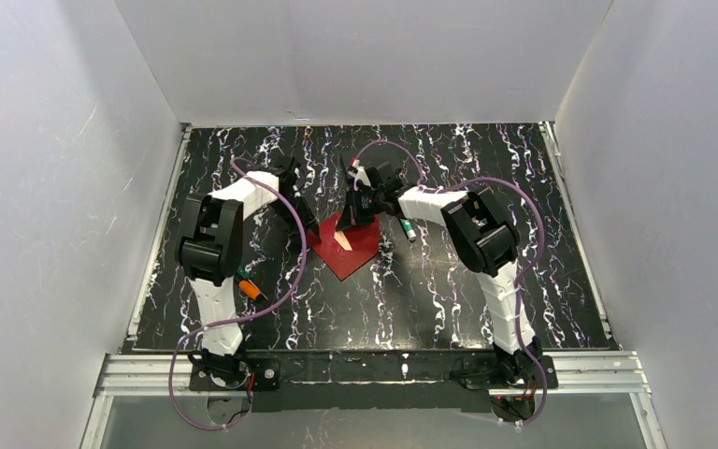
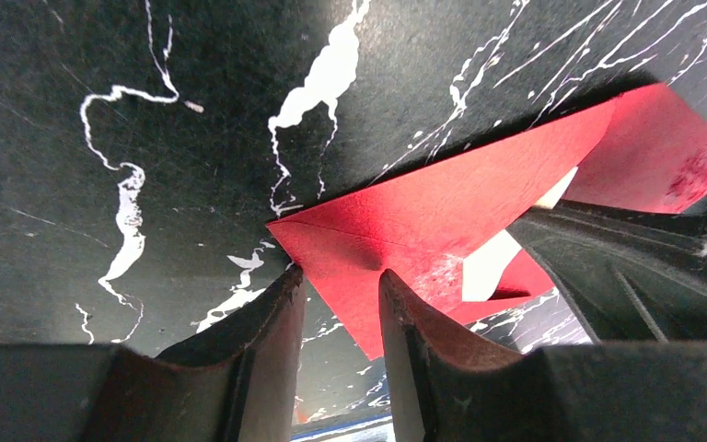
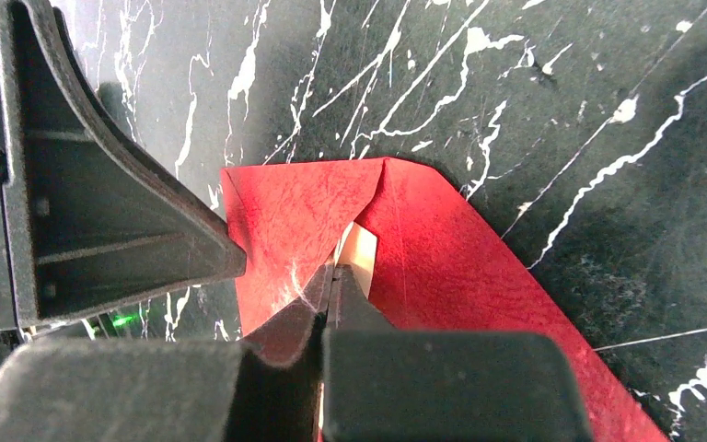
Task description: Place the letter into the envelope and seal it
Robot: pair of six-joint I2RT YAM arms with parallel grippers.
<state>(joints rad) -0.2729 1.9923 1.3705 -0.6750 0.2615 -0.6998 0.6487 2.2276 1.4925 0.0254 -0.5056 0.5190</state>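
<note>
The dark red envelope [image 1: 353,251] lies flat on the black marbled table [image 1: 449,290], its pointed flap [image 3: 285,216] lifted off the body. A strip of the white letter [image 3: 359,250] peeks out from under the flap's edge, also as a white wedge [image 2: 495,267] in the left wrist view. My right gripper [image 3: 334,269] is shut, its tips pinched together on the flap's edge beside the letter. My left gripper [image 2: 340,273] stands partly open at the envelope's left corner [image 2: 368,249], one fingertip on the red paper, the other at its edge, gripping nothing.
White walls [image 1: 56,187] close in the table on three sides, and a metal rail [image 1: 374,369] runs along the front by the arm bases. The two grippers stand close together over the envelope; the left finger [image 3: 120,221] fills the left of the right wrist view.
</note>
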